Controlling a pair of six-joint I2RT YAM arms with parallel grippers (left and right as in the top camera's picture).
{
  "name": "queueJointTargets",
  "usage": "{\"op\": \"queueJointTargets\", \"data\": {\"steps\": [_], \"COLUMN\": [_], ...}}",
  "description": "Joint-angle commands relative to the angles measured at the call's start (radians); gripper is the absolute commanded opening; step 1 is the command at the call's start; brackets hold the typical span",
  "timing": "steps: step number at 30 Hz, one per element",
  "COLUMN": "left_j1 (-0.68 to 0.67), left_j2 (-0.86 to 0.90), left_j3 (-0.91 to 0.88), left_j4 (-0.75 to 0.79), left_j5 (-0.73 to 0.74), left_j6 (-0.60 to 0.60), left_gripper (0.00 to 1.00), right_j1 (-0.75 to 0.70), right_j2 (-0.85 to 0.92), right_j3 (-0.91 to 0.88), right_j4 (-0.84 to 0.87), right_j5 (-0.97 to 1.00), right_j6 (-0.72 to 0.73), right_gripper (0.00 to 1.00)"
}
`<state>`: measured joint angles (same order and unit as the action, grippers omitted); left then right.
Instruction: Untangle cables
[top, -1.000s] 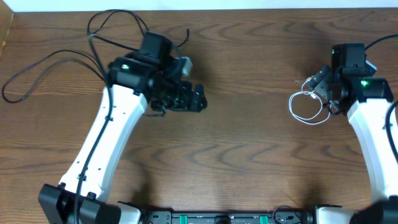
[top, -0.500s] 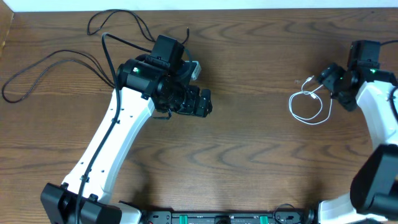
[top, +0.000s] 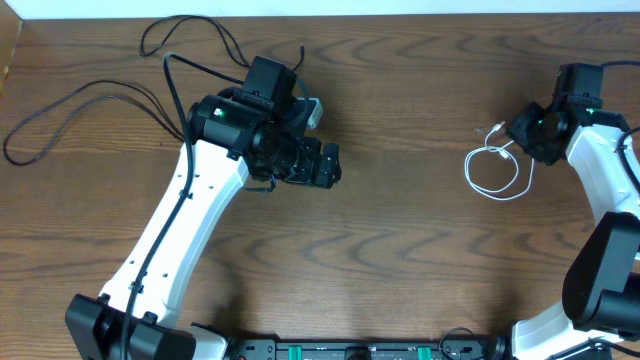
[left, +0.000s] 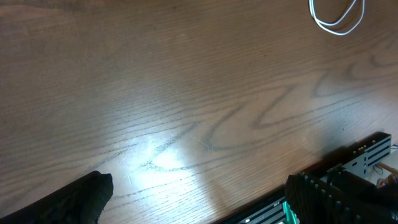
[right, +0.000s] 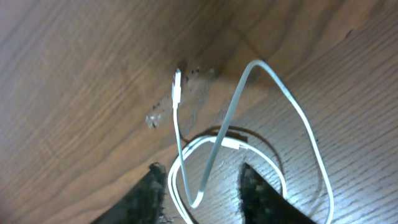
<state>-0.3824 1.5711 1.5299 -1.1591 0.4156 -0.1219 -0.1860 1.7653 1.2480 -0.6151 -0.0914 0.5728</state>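
Presently, the white cable (top: 468, 168) lies on the table (top: 400, 260) at about 3 o'clock in the overhead view. It is gathered in a loose oval loop, with one plug end (right: 177, 81) pointing away toward 12 o'clock of that loop. The right gripper (top: 522, 135) sits just beside the loop's 2 o'clock edge. In the right wrist view its two fingers (right: 152, 190) stand partway apart, one on each side of the loop's strands. A clear gap shows beside the cord (the fingertips themselves show above the lower frame edge). Whether the cord is pinched cannot be told.

The left gripper (top: 322, 165) hangs near the centre of the overhead view, well apart from the white cable. Its wrist view shows the fingers (left: 68, 202) spread wide with only bare wood between them; it holds nothing.

One black cable (top: 75, 97) lies at about 10 o'clock, running as a long flat loop from the table's left edge toward the left arm (top: 170, 230). A second black cable (top: 185, 19) lies at about 11 o'clock near the far edge, curling in an open loop. Both run in under the left arm's wrist, where any crossing between them is hidden; one cable end shows just beyond the wrist. Both black cables lie well apart from the white cable, with the left arm between.
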Motion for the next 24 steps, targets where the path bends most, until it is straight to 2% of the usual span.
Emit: {"op": "queueJointTargets", "data": {"steps": [1, 2, 8, 11, 15, 24], "left_j1": [-0.001, -0.001, -0.001, -0.001, -0.001, -0.001], "left_j2": [0.005, 0.005, 0.005, 0.005, 0.005, 0.005], "left_j3": [-0.003, -0.003, -0.003, -0.003, -0.003, -0.003], "left_j4": [-0.003, -0.003, -0.003, -0.003, -0.003, -0.003], "left_j5": [-0.01, -0.009, -0.009, -0.009, -0.01, -0.01], "left_j6": [0.021, 0.021, 0.021, 0.021, 0.021, 0.021], "left_gripper": [0.94, 0.94, 0.94, 0.94, 0.95, 0.95], "right_j1": [-0.002, -0.002, -0.002, -0.002, -0.002, -0.002], "right_j2": [0.004, 0.004, 0.004, 0.004, 0.004, 0.004], "right_j3": [-0.001, -0.001, -0.001, -0.001, -0.001, -0.002], "right_j4": [0.011, 0.011, 0.006, -0.003, -0.01, -0.025], "right_j5": [0.029, 0.029, 0.034, 0.034, 0.055, 0.093], "right_j6": [-0.005, -0.005, -0.006, -0.006, -0.005, -0.005], "right_gripper": [0.32, 0.28, 0.28, 0.24, 0.27, 0.25]}}
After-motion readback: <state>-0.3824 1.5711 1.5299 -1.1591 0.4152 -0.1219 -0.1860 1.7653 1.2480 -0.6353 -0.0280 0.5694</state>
